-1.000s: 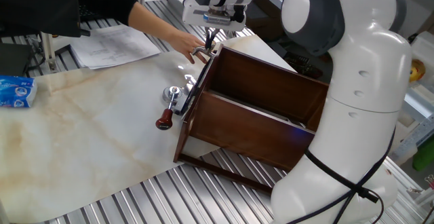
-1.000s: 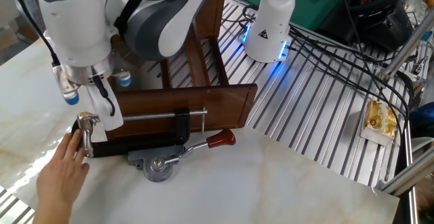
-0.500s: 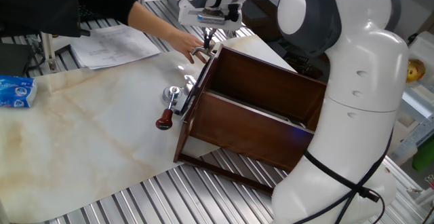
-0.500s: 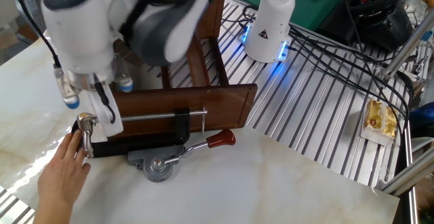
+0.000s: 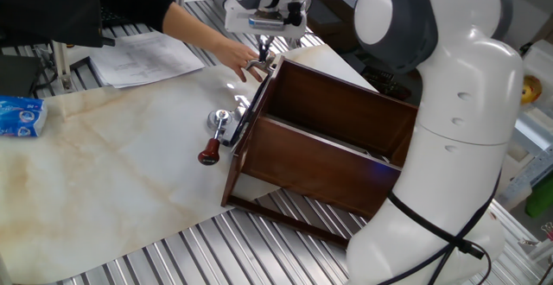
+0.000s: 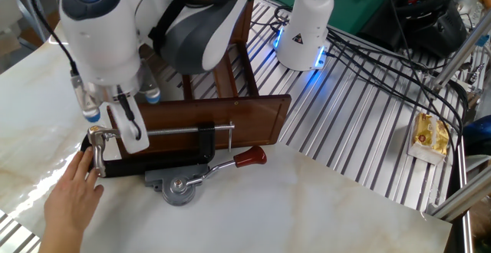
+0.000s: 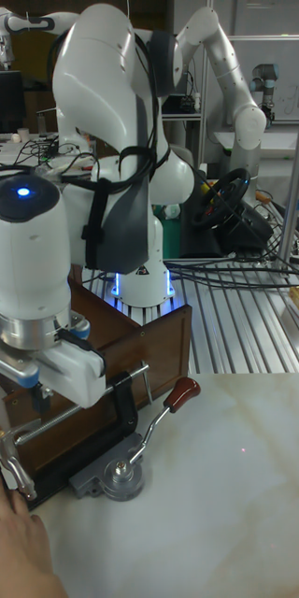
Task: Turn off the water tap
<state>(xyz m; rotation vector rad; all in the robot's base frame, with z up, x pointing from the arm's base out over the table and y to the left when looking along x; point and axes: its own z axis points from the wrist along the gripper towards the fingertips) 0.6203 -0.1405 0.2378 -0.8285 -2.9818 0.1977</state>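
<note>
This is a robotics lab: a second white robot arm (image 7: 226,70) stands behind the working one, black cables (image 6: 368,50) snake over ribbed aluminium benching (image 6: 360,123), a dark monitor (image 7: 2,92) stands at the back, and a marble-look counter (image 5: 95,147) sits in front.

A white robot arm (image 5: 449,121) fills the right of the frame, its end effector (image 5: 266,47) hanging just above the far top corner of the dark brown wooden box (image 5: 328,138). The water tap (image 5: 257,63) sits at that corner, with a person's hand (image 5: 233,56) touching it from the left. Beside the box's near face, a chrome fitting with a dark red knob (image 5: 208,155) lies on the marble surface (image 5: 104,181). Papers (image 5: 143,59) lie further back.
</note>
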